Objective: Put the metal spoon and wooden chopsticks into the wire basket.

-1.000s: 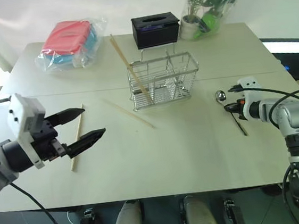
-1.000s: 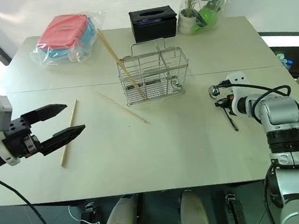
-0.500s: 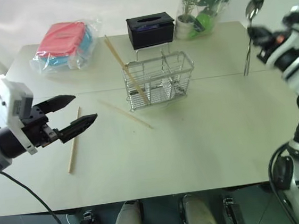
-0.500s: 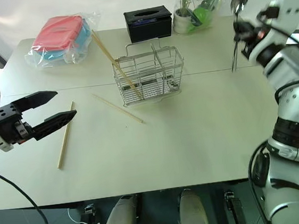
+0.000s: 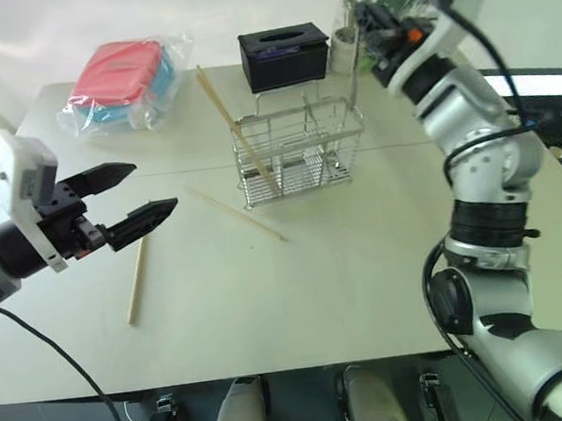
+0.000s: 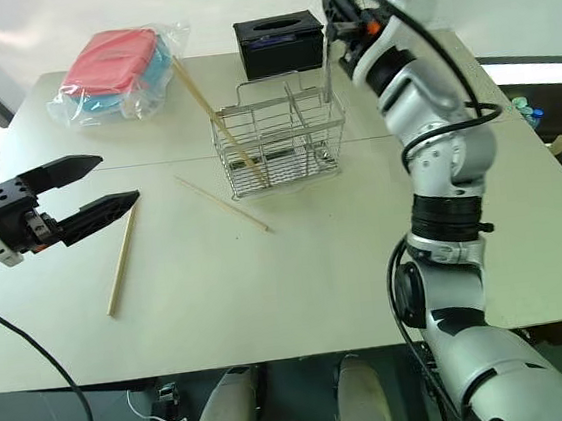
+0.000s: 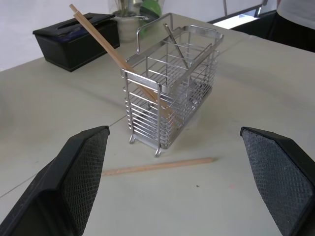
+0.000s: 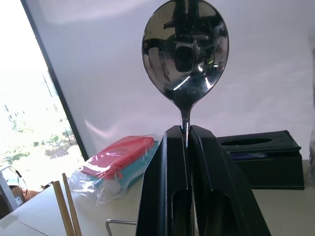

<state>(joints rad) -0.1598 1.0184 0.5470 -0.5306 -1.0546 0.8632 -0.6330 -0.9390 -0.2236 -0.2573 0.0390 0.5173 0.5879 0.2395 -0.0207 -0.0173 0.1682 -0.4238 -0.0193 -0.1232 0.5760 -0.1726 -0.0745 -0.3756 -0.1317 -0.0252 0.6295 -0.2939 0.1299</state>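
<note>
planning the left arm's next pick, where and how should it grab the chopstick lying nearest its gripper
Grip the chopstick near its middle, coming straight down from above. It lies flat on the table, running roughly toward and away from the robot, so the fingers probably need to straddle it across its thin width. The open left gripper already hovers well above its far end.

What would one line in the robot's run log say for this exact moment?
right gripper: shut on metal spoon, above wire basket | left gripper: open, empty | wooden chopsticks: two in basket, two on table
</note>
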